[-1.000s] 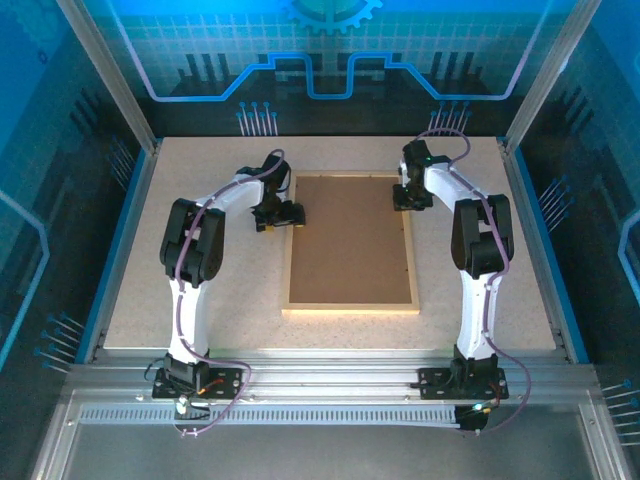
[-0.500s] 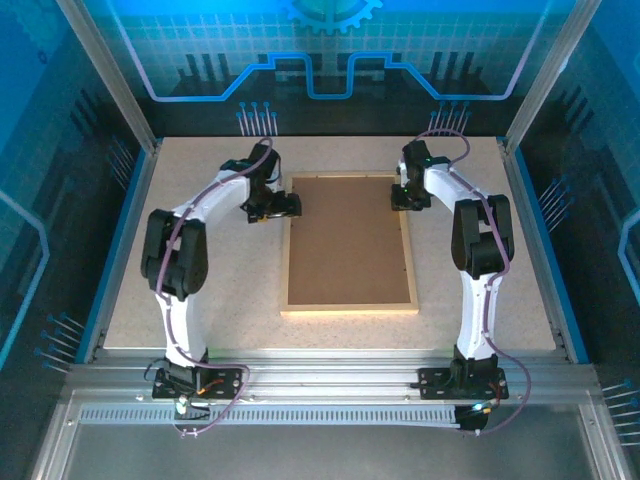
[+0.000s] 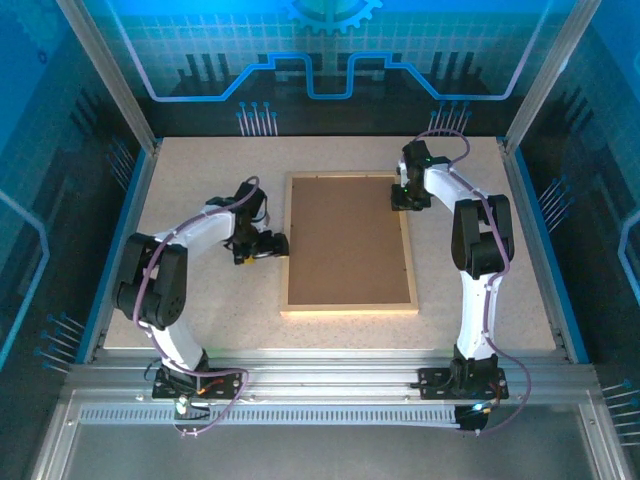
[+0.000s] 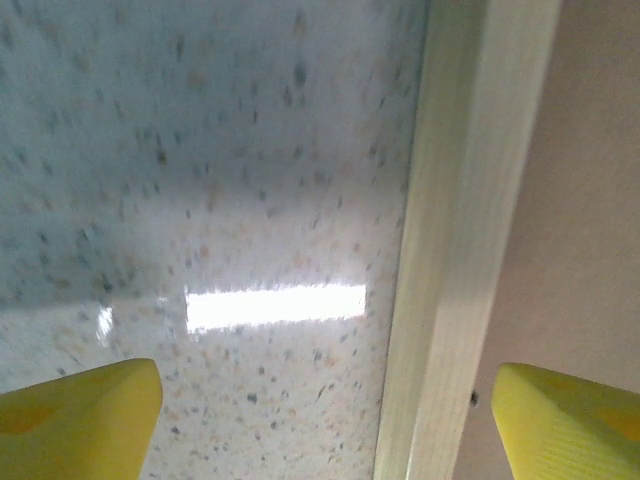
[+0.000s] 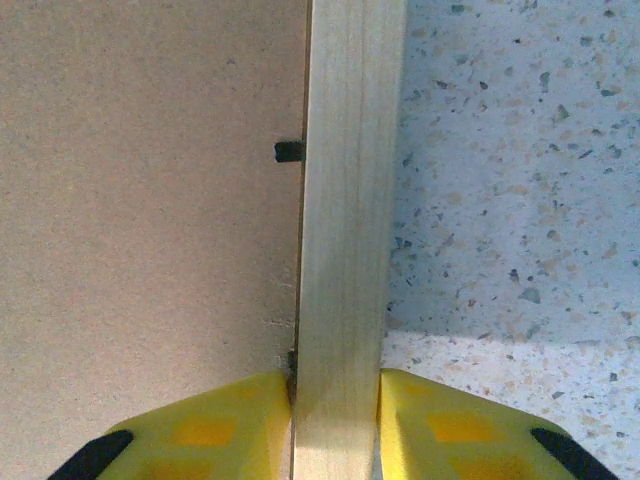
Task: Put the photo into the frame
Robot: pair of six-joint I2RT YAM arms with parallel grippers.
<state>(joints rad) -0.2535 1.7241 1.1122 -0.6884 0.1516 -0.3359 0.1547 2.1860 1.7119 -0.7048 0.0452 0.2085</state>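
Observation:
The frame (image 3: 350, 308) of pale wooden rails lies flat in the middle of the table, with a brown backing board (image 3: 348, 240) filling it. The photo is hidden. My right gripper (image 3: 405, 200) is shut on the frame's right rail (image 5: 350, 150) near the far corner, one yellow finger (image 5: 210, 430) over the board and the other over the table. My left gripper (image 3: 273, 243) hangs open at the left rail (image 4: 460, 250), about halfway along it. Its fingers straddle the rail widely and do not touch it.
The speckled tabletop (image 3: 200, 190) has free room left, right and in front of the frame. A small black tab (image 5: 288, 151) sits at the board's edge beside the right rail. Blue side walls (image 3: 108, 250) and metal posts bound the table.
My left arm has swung back from the frame's far left corner toward me along the left rail, its gripper staying open. The right arm and the frame have not moved.

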